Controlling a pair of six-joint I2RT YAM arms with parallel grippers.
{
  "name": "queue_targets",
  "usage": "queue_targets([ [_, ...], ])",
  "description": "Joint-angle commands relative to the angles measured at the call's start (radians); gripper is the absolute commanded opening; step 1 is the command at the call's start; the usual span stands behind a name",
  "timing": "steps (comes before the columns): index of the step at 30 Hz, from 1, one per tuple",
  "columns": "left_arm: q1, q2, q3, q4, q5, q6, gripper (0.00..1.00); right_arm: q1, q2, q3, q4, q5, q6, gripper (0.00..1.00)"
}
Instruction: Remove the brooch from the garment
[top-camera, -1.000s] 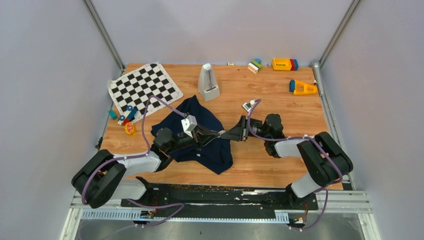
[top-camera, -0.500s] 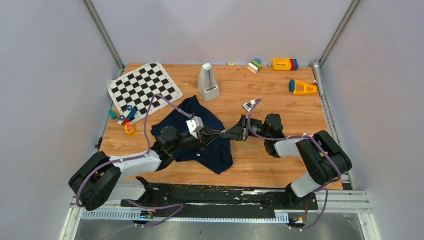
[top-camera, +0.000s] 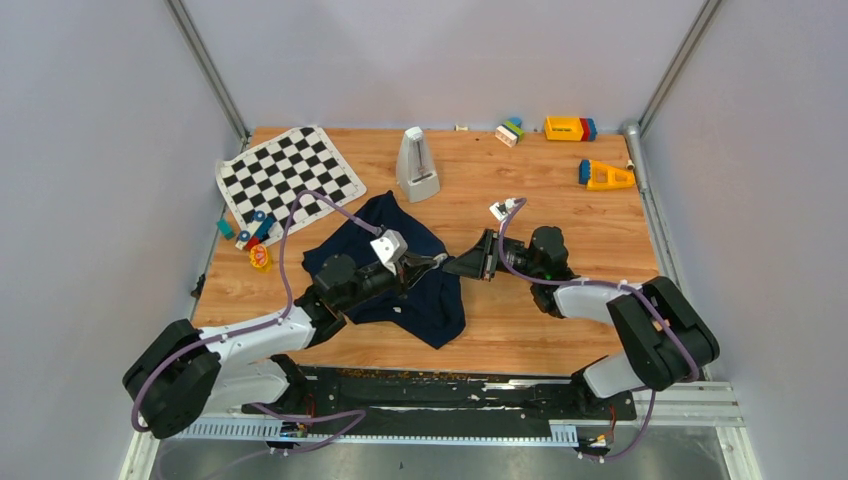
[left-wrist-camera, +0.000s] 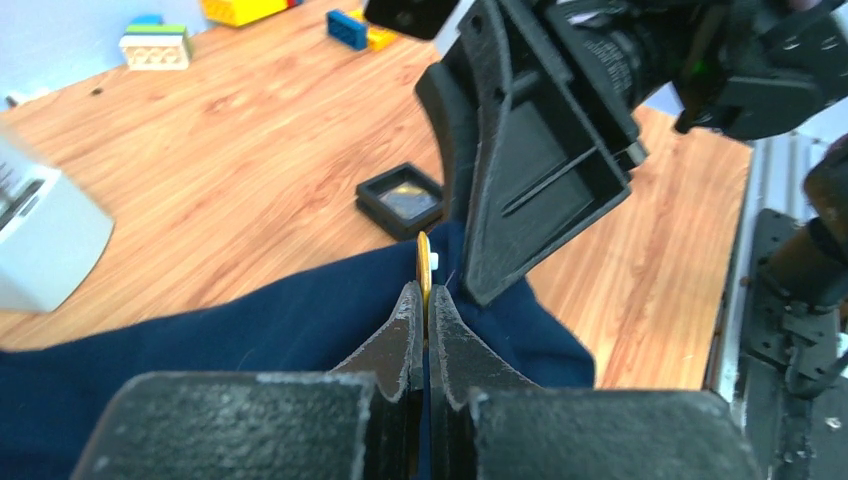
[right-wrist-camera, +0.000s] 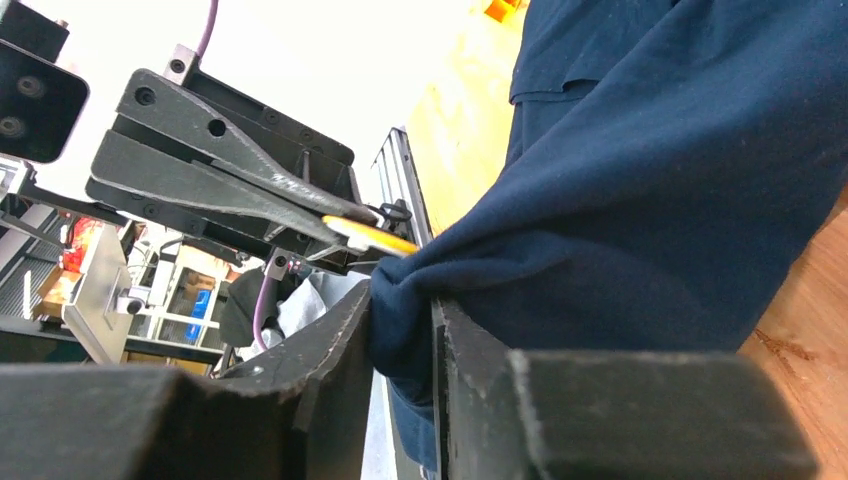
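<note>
**Top view.** Found both pincers meeting tip to tip above the garment (top-camera: 430, 305), the left pincer (top-camera: 432, 262) reaching in from the left and the right pincer (top-camera: 452, 267) from the right. Could not tell either grip from here. Could not make out the brooch, lost between the tips.

**Left wrist view.** Found the left pincer (left-wrist-camera: 421, 300) closed narrow on the brooch (left-wrist-camera: 424, 262), a thin disc seen edge-on, standing just past the fingertips against the garment (left-wrist-camera: 280, 330). Noted the right pincer (left-wrist-camera: 520, 170) close beyond the tips, with a black box (left-wrist-camera: 402, 200) farther beyond. Could not see the right grip here.

**Right wrist view.** Found the right pincer (right-wrist-camera: 402, 300) clamped on a bunched fold of the garment (right-wrist-camera: 650, 200). This view alone showed that grip. Found the brooch (right-wrist-camera: 370, 236) just above the fold, held in the tips of the left pincer (right-wrist-camera: 368, 214).

**Risks, as judged.**
- Took this for the separating step.
- Feared the thin disc slipping from so small a bite if pulled against a fastened pin.
- Feared the fold sliding free, letting the garment lift along with the brooch.
- Feared torn fabric from a hard pull.
</note>
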Motion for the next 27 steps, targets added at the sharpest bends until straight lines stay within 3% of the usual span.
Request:
queue_targets([
  [1,-0.005,-0.033,-0.007,-0.157,-0.121,0.072,0.0,0.008,-0.046,0.032,0.011,0.041,-0.05,0.21],
  [11,-0.006,-0.042,0.011,-0.223,-0.185,0.086,0.0,0.006,-0.112,0.045,-0.128,0.118,-0.103,0.1],
  [15,-0.005,-0.068,0.016,-0.263,-0.257,0.07,0.0,0.005,-0.175,0.058,-0.308,0.247,-0.164,0.19],
  [23,-0.002,-0.15,0.008,-0.327,-0.384,0.034,0.0,0.005,-0.214,0.062,-0.394,0.344,-0.201,0.27],
  [27,0.02,-0.172,0.0,-0.341,-0.41,0.003,0.0,0.005,-0.221,0.069,-0.432,0.375,-0.213,0.35],
])
